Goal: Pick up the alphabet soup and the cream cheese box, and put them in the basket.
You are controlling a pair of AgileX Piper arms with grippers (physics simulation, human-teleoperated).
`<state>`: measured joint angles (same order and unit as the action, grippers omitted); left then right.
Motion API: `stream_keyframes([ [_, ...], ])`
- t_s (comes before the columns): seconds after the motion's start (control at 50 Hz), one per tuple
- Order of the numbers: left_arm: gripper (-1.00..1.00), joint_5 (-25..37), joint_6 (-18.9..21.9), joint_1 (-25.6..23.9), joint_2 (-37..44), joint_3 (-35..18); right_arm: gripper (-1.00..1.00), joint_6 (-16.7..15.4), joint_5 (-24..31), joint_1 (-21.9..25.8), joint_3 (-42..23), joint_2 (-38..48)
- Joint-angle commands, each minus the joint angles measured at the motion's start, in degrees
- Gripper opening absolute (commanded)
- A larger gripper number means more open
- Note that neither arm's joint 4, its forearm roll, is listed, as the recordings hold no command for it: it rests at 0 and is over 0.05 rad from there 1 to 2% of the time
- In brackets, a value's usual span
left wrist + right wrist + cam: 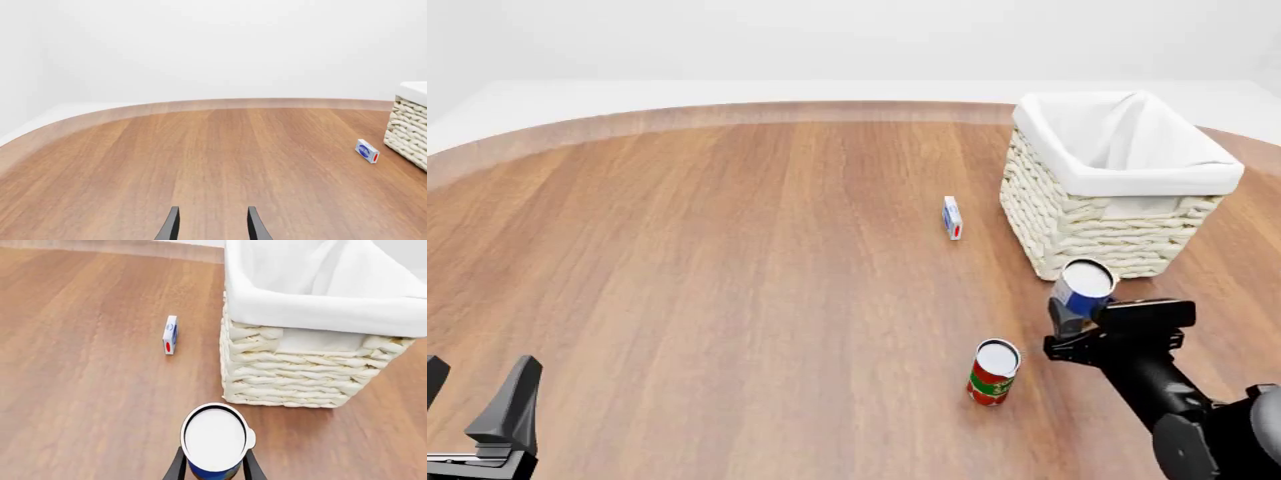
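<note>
My right gripper (1073,312) is shut on the alphabet soup (1082,286), a blue-labelled can with a white top, held upright near the front of the basket (1094,215). In the right wrist view the can (215,440) sits between the fingers (175,467), with the basket's woven wall (293,375) just beyond. The cream cheese box (953,217) stands on edge on the table left of the basket; it also shows in the right wrist view (170,334) and the left wrist view (367,151). My left gripper (478,400) is open and empty at the near left (210,225).
A red-and-green labelled can (993,371) stands upright on the table, just left of my right arm. The wooden table's curved far edge (761,112) runs along the back. The basket's corner shows in the left wrist view (408,125).
</note>
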<state>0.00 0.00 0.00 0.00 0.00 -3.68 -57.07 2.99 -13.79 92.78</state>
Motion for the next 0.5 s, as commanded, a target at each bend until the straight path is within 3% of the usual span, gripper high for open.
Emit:
stream_keyframes([
  [0.02, 1.00, 0.0, 0.0, 0.0, 0.0, 0.0, -1.00, 0.5, 2.0, 0.4, 0.7, -4.8],
  [0.5, 1.00, 0.0, 0.0, 0.0, 0.0, 0.0, -1.00, -1.7, 14.0, 0.6, -0.8, -18.9],
])
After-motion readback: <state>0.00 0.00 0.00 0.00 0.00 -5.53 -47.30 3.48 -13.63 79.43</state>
